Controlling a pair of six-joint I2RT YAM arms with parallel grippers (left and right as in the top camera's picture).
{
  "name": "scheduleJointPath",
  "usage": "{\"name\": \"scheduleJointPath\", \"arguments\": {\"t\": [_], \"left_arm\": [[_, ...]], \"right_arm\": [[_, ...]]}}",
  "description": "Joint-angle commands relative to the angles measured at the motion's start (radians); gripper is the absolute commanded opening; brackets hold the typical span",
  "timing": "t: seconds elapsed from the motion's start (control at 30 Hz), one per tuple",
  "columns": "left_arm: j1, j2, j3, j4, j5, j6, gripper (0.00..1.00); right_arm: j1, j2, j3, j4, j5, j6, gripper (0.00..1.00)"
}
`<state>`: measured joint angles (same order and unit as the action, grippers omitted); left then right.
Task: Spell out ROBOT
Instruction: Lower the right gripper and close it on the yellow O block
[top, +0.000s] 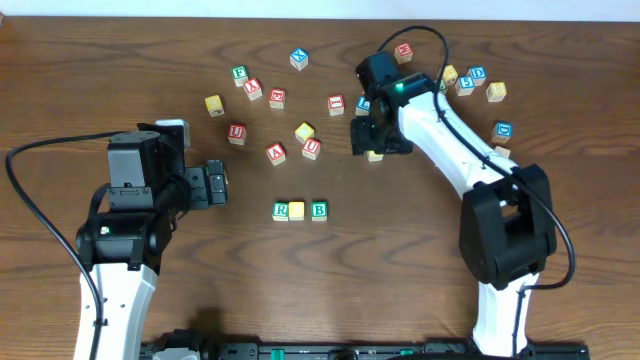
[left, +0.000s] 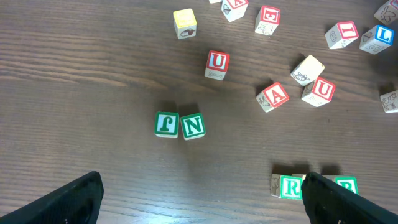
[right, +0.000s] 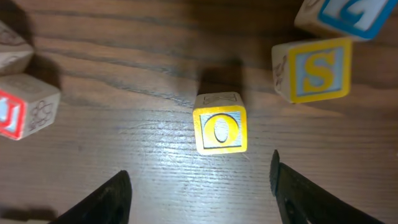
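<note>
Dark fingertips of the right gripper fill the lower corners of the right wrist view. They are spread wide and touch nothing. Between and just beyond them a yellow O block stands upright on the wood, with a yellow S block farther off to its right. Overhead, this gripper hides most of the O block, leaving only a pale edge showing.

The left gripper is likewise spread and empty, its right finger covering most of the block between a green B block and a green R block. Only the overhead view shows the whole row near the table's middle: R, a yellow middle block whose letter cannot be read, then B, only the first two touching. Only the left wrist view shows a green J block touching a green N block; from above they are hidden under the left arm.

Loose blocks, among them a red U block and a red A block, are scattered across the far half of the dark wood-grain table. A pale strip borders its far edge.
</note>
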<state>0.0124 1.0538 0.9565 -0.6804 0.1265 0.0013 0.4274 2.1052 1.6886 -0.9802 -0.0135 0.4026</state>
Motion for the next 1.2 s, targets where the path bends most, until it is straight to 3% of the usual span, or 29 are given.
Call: {"name": "scheduleJointPath", "arguments": {"t": [0.0, 0.87, 1.17], "left_arm": [[0.005, -0.003, -0.001, 0.0, 0.005, 0.013, 1.0], [0.005, -0.003, -0.001, 0.0, 0.005, 0.013, 1.0], [0.005, -0.003, -0.001, 0.0, 0.005, 0.013, 1.0]], "right_arm": [[0.007, 0.026, 0.011, 0.0, 0.052, 0.035, 0.64], [0.008, 0.027, -0.142, 0.179, 0.119, 0.038, 0.67], [0.008, 0.027, -0.162, 0.227, 0.111, 0.037, 0.59]]}}
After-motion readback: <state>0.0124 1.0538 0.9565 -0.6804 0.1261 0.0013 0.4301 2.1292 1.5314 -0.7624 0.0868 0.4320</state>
